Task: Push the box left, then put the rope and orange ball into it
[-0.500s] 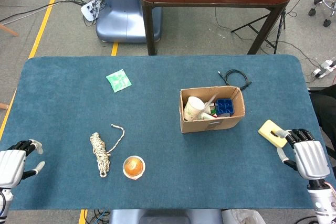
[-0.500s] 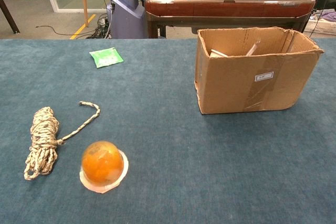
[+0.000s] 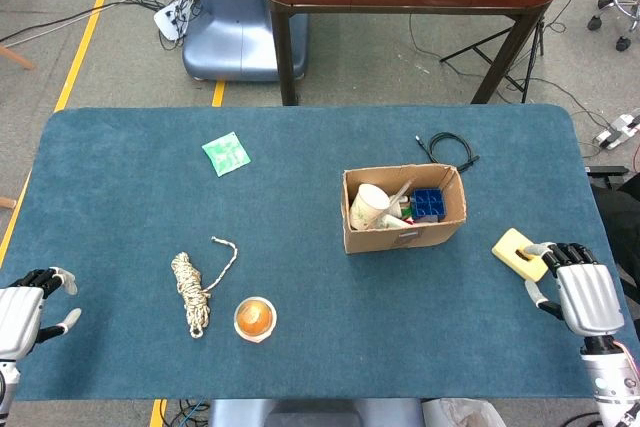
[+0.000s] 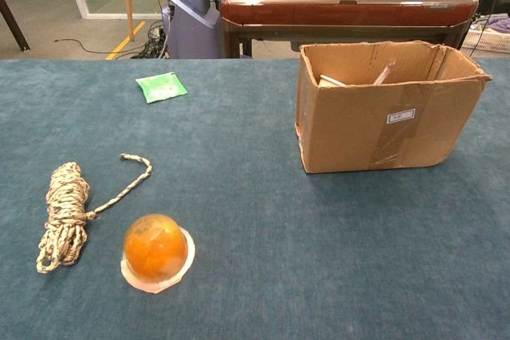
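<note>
The open brown cardboard box (image 3: 404, 210) stands right of centre on the bench (image 3: 300, 147). Well left of the box lies the coiled beige rope (image 3: 192, 289), with the orange ball (image 3: 254, 318) just beside it, nearer the box.

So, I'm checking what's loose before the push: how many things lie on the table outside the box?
5: the rope and ball front left, a green packet back left, a black cable behind the box, a yellow block far right.

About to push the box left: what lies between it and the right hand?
Only the yellow sponge, right by the right hand's fingers; beyond it, bare cloth to the box. Head view shows it.
</note>
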Robot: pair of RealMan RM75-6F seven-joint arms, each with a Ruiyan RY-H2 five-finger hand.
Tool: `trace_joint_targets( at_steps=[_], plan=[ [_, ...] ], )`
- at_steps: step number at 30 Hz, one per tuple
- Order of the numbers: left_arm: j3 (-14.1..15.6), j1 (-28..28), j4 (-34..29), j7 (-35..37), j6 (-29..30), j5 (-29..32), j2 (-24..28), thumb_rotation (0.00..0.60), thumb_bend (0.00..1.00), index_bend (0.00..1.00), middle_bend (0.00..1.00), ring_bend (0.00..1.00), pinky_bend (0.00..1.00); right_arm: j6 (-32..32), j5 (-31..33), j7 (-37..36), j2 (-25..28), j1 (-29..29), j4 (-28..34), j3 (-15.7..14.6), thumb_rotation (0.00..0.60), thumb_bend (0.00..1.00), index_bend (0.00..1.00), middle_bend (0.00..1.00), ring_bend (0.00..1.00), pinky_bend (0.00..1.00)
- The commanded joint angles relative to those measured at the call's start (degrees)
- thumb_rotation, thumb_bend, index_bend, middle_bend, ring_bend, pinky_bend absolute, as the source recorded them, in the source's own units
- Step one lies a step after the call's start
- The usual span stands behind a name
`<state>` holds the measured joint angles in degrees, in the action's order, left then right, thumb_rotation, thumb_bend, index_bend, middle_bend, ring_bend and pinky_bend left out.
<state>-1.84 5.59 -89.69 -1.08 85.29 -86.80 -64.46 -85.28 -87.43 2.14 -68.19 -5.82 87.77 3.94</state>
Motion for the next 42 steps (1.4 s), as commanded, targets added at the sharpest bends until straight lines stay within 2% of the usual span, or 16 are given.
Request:
trace_joint_targets(
  at_steps=[1,4,9,16,24,33,42],
  plan=[
    [0.17,0.06,0.07,0.04,-0.22,-0.16,0.09,0.600,0.18,0.52,0.41,0.35,0.52,2.13,3.28,1.13,0.11,-0.51,1.19,1.28,0.600,0.17,0.33,0.26,0.19,0.31],
    [0.20,-0.10,0.00,0.24,0.01,-0.18,0.13,0.600,0.18,0.52,0.41,0.35,0.52,3.45,5.49,0.12,-0.86,-1.47,1.05,2.80,0.600,0.11,0.27,0.20,0.13,0.28],
    [0.18,-0.25,-0.35,0.88,0.24,-0.21,0.37,0.600,0.19,0.52,0.41,0.35,0.52,5.70,7.92,1.99,-2.99,-3.75,0.63,4.75,0.600,0.09,0.18,0.13,0.07,0.24],
    [0.26,0.22,-0.24,1.66,-0.73,-0.30,0.51,0.600,0.18,0.52,0.41,0.35,0.52,10.54,14.32,4.20,-5.38,-7.08,1.52,7.91,0.600,0.05,0.18,0.11,0.05,0.23],
    [0.24,0.30,-0.43,2.79,-0.77,-0.44,0.99,0.600,0.19,0.52,0.41,0.35,0.52,16.93,22.11,6.62,-7.69,-10.58,0.96,9.82,0.600,0.05,0.18,0.11,0.05,0.23],
    [0.33,0.23,-0.64,3.69,-0.86,-0.37,1.48,0.600,0.18,0.52,0.41,0.35,0.52,22.47,27.00,6.17,-11.91,-14.22,-2.07,10.63,0.600,0.05,0.18,0.11,0.05,0.23],
    [0.30,-0.04,-1.07,4.05,-0.45,-0.30,1.95,0.600,0.18,0.52,0.41,0.35,0.52,28.68,29.64,3.38,-11.99,-16.63,0.86,10.25,0.600,0.05,0.18,0.12,0.05,0.26]
  ],
)
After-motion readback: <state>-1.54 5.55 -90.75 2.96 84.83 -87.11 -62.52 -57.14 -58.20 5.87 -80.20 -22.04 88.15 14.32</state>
